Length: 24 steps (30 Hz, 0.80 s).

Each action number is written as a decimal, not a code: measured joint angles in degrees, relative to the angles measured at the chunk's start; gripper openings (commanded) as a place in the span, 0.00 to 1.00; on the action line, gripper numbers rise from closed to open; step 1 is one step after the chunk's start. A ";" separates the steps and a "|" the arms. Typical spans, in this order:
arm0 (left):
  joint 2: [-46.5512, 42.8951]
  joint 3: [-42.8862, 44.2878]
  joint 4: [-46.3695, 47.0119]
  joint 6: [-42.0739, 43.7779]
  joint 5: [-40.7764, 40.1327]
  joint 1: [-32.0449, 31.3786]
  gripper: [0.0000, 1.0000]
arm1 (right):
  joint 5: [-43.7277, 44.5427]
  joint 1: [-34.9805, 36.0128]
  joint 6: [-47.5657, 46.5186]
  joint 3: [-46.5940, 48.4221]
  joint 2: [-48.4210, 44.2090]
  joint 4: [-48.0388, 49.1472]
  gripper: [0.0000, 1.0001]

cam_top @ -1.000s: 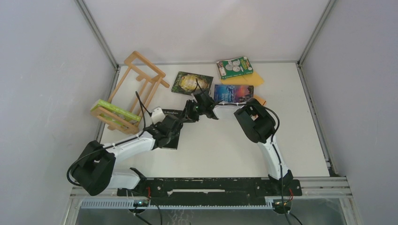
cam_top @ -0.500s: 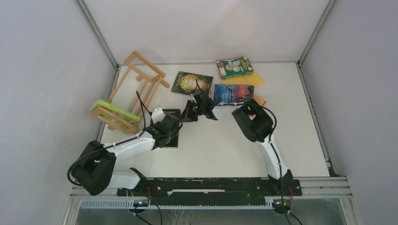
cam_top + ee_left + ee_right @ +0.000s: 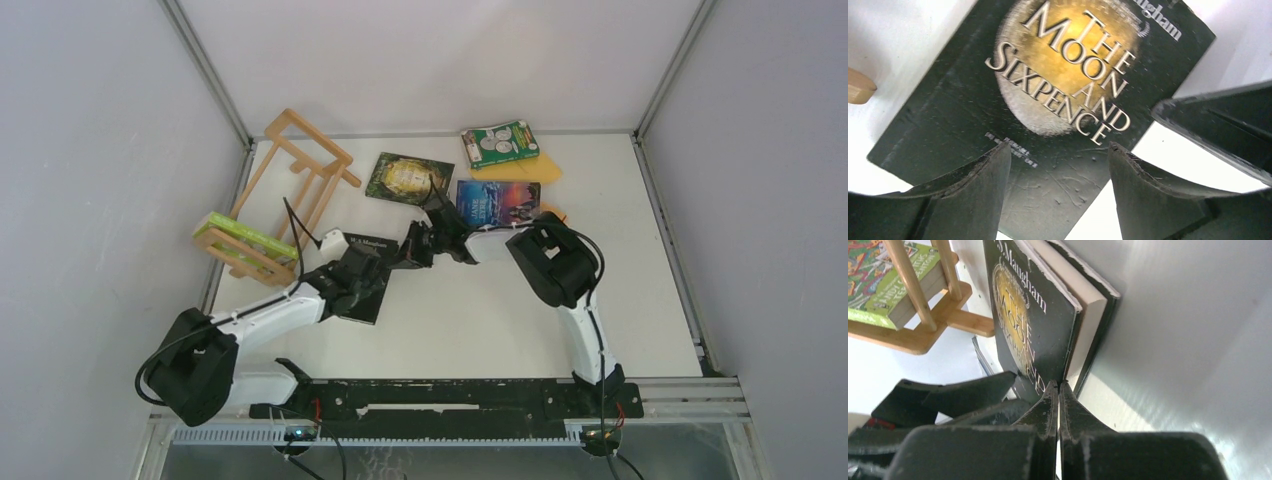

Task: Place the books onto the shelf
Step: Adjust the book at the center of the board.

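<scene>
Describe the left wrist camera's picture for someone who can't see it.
A black hardcover titled The Moon and Sixpence, with a gold moon on its cover, lies on a white table beneath the left hand, whose two dark fingers stand apart.

From above I see the left fingers point(image 3: 376, 263) over a black book point(image 3: 362, 292) lying on the white surface point(image 3: 480, 300), the right fingers point(image 3: 408, 256) at its far right edge, a lime-green book point(image 3: 245, 237) in the shelf point(image 3: 300, 165) at the left edge, and a second black book point(image 3: 408, 177), a blue book point(image 3: 497, 202), a green book point(image 3: 500, 143) and a yellow book point(image 3: 535, 170) beyond.
</scene>
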 measured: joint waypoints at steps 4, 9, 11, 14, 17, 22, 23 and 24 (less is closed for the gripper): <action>-1.31 0.00 -1.40 -0.20 0.63 0.61 0.78 | -0.55 -1.33 -1.57 -3.91 -4.28 -1.25 0.00; -1.36 0.00 -2.19 -0.94 1.27 0.94 0.79 | -0.61 -4.96 -3.43 -8.24 -9.97 -1.99 0.00; -1.36 0.00 -2.25 -1.20 1.44 0.94 0.79 | -0.59 -6.12 -4.13 -9.62 -11.43 -2.10 0.00; -1.36 0.00 -2.23 -1.60 1.49 0.96 0.79 | -0.59 -7.76 -5.05 -11.80 -13.11 -2.40 0.00; -1.36 0.00 -2.23 -1.99 1.49 1.01 0.79 | -0.42 -8.46 -6.58 -12.66 -13.84 -3.45 0.04; -0.66 0.15 -2.08 -2.03 1.57 1.29 0.75 | 0.15 -6.97 -9.60 -11.08 -13.88 -7.10 0.18; -0.09 0.26 -1.68 -2.01 1.57 1.36 0.74 | 0.24 -6.60 -10.03 -10.25 -13.88 -7.91 0.19; 0.50 0.52 -1.40 -2.01 1.53 1.40 0.73 | 0.26 -6.38 -10.43 -9.35 -13.88 -8.39 0.19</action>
